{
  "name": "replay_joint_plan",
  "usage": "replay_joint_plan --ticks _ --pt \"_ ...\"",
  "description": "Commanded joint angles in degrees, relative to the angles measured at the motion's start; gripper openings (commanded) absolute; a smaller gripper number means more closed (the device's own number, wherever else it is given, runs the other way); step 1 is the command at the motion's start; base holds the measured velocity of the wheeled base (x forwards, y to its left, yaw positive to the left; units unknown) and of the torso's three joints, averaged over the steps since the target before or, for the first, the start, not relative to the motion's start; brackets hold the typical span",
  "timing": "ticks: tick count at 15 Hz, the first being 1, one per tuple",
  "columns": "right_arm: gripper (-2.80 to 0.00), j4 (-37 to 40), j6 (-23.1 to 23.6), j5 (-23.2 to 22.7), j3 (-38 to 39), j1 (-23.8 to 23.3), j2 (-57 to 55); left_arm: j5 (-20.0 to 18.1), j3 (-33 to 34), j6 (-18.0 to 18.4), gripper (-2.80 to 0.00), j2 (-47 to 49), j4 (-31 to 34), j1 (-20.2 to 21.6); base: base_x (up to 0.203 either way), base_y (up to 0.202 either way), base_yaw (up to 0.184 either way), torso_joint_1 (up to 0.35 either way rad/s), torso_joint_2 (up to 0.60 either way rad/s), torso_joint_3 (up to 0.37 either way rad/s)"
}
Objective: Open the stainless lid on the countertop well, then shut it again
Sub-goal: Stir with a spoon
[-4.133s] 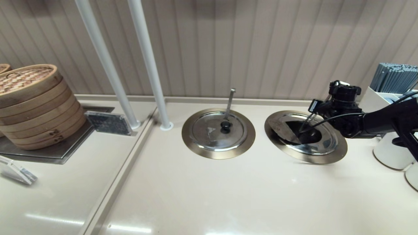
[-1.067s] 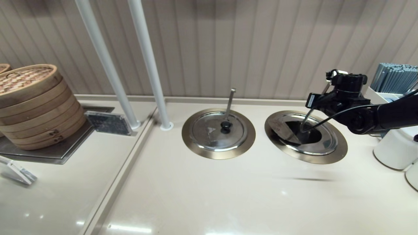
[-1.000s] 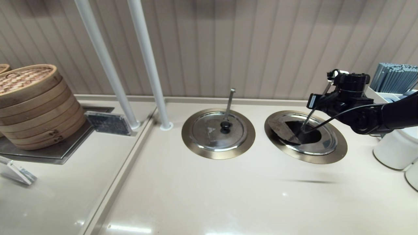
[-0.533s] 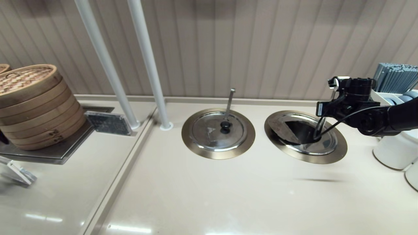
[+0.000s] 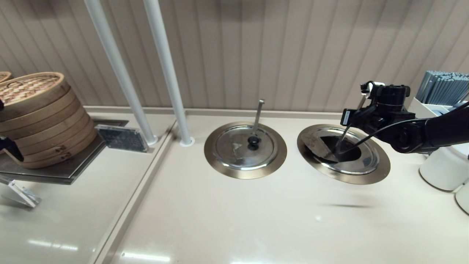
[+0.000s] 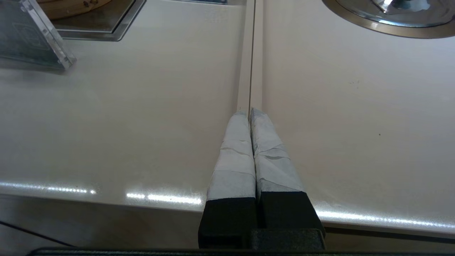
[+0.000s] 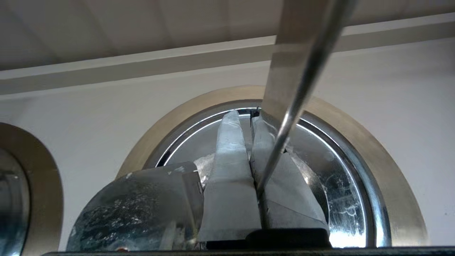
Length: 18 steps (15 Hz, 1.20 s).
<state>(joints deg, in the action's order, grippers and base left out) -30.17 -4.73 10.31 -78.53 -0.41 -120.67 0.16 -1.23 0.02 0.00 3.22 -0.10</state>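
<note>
Item, right well: lid seated in its ring, one flap folded back over the dark opening; my right fingers pinch the slanted ladle rod, probably steering it clear of the flap; my left fingers, pressed together, idle over the surface.

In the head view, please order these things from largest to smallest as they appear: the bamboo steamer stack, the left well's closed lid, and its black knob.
1. Bamboo steamer stack, though it may stand nearer the camera.
2. Closed lid.
3. Black knob, clearly the smallest.
</note>
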Motion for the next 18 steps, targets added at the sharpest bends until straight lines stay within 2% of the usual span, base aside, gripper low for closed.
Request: replay_joint_plan --ticks 1,2,4,6,8,9,11,18 --pt "-2.80 1.02 0.39 -1.77 2.69 0.28 5.14 0.02 0.00 -0.02 -2.80 0.00 -0.04 0.01 0.000 0.000 0.000 0.000 0.00 0.000" --pt "-2.80 3.76 1.78 -2.81 3.54 0.06 6.36 0.02 0.00 -0.02 -2.80 0.00 0.03 0.01 0.000 0.000 0.000 0.000 0.00 0.000" --pt "-2.80 5.95 7.79 -3.09 4.30 -2.12 5.68 0.02 0.00 -0.02 -2.80 0.00 0.03 0.01 0.000 0.000 0.000 0.000 0.00 0.000" --pt "-2.80 5.91 9.07 -1.95 2.52 -2.97 1.87 0.02 0.00 0.02 -2.80 0.00 0.03 0.01 0.000 0.000 0.000 0.000 0.00 0.000" --pt "-2.80 5.73 7.43 2.25 -2.59 -3.09 -2.67 0.02 0.00 -0.02 -2.80 0.00 0.03 0.01 0.000 0.000 0.000 0.000 0.00 0.000" --pt "-2.80 5.68 4.59 3.73 -4.74 -2.97 -4.01 0.02 0.00 -0.01 -2.80 0.00 0.03 0.01 0.000 0.000 0.000 0.000 0.00 0.000" --pt "-2.80 5.57 0.18 4.27 -6.13 -2.06 -4.24 0.02 0.00 -0.02 -2.80 0.00 0.03 0.01 0.000 0.000 0.000 0.000 0.00 0.000" --pt "-2.80 5.90 -0.19 4.10 -7.60 -2.40 -5.49 0.02 0.00 -0.02 -2.80 0.00 0.03 0.01 0.000 0.000 0.000 0.000 0.00 0.000"
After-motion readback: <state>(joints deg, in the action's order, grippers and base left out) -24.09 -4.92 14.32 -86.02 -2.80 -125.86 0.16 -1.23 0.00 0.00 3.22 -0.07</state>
